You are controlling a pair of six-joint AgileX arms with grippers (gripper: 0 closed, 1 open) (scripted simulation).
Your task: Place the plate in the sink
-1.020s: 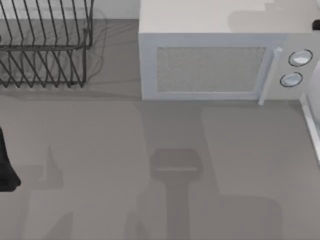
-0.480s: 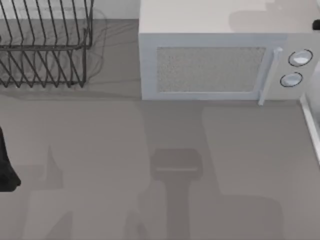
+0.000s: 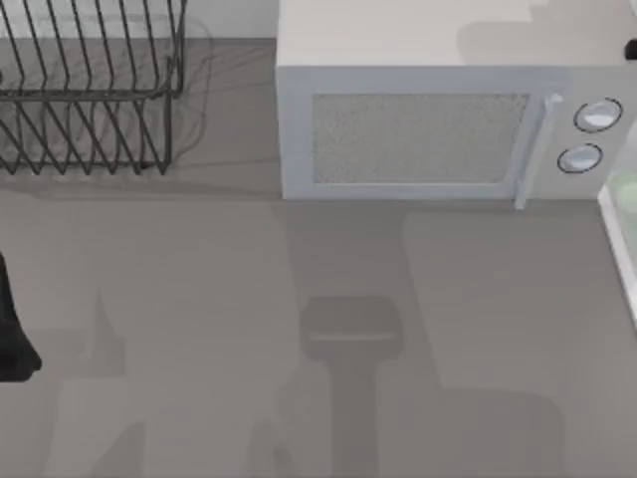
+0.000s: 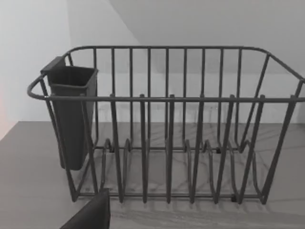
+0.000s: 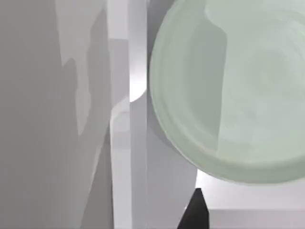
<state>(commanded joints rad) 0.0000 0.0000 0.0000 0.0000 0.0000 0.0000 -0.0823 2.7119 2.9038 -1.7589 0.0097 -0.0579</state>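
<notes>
Plate (image 5: 228, 90) sits inside the sink (image 3: 619, 249) at the far right edge of the table in the top view, just past the microwave (image 3: 438, 129); from above only a pale green sliver of it shows beyond the white rim. The right wrist view looks straight down on it: round, mint-green, plain face with a shallow raised rim, lying flat or near flat over the basin floor, close beside the sink's straight white edge. Whether it rests fully on the bottom or is a touch above it I cannot tell from this angle. A dark fingertip (image 5: 195, 210) of the right gripper shows at the edge of that view, apart from the plate and not touching it; only one tip is visible, so whether the claw is open or closed cannot be told. Handling judgement: rigid, smooth, probably slippery on the glazed face and brittle if dropped (ceramic by the look, though rendered surfaces mislead); moderately heavy for a two-finger pinch. Best hold is across the rim, one finger above and one beneath, since the flat centre offers nothing to grip. Left arm (image 3: 12, 329) is parked at the table's left edge, its wrist camera facing the wire dish rack (image 4: 167, 129) with a dark cutlery cup (image 4: 71, 114) hung on one end; its claw state cannot be told either. No brands, labels or legible writing anywhere; the microwave's two knobs (image 3: 587, 134) are unmarked.
</notes>
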